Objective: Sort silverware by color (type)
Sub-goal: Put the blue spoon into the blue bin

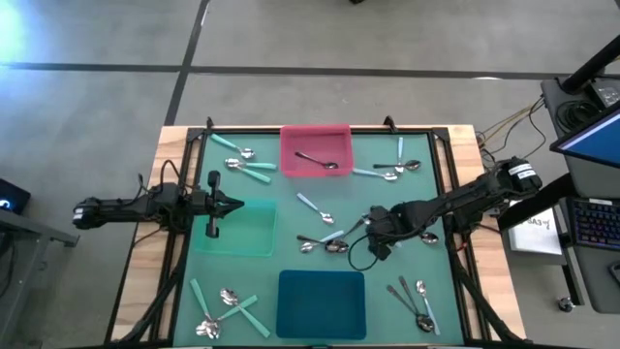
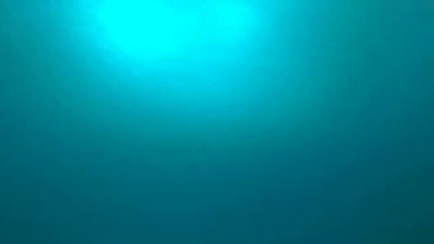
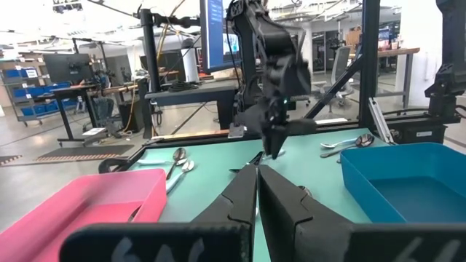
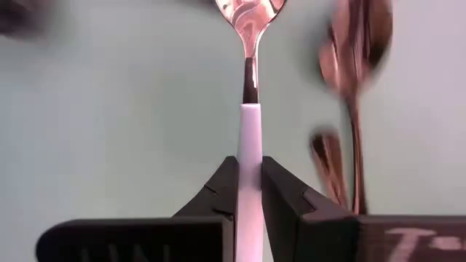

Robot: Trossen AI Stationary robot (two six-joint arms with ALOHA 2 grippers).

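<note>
Small spoons with shiny bowls lie scattered on the green mat: mint-handled ones (image 1: 247, 165) at the far left, more (image 1: 225, 308) at the near left, and dark ones (image 1: 415, 302) at the near right. My right gripper (image 1: 370, 223) (image 4: 250, 164) is over the middle of the mat, shut on a pale-handled spoon (image 4: 250, 80). More spoons (image 4: 355, 51) lie just beside it. My left gripper (image 1: 232, 205) (image 3: 257, 169) hovers shut and empty over the far edge of the green tray (image 1: 240, 233). The low view shows only a teal blur. My right gripper pinches the pale handle (image 4: 250, 135) of the spoon between its two fingers. The handle runs along the fingers, and the shiny bowl (image 4: 250, 14) sticks out ahead of them. I cannot tell whether the spoon is lifted clear of the mat.
A pink tray (image 1: 315, 167) at the far middle holds one dark spoon (image 1: 318, 160). A blue tray (image 1: 322, 302) sits at the near middle. Pale-handled spoons (image 1: 312, 206) lie at the centre, others (image 1: 392, 170) at the far right. A black frame edges the mat.
</note>
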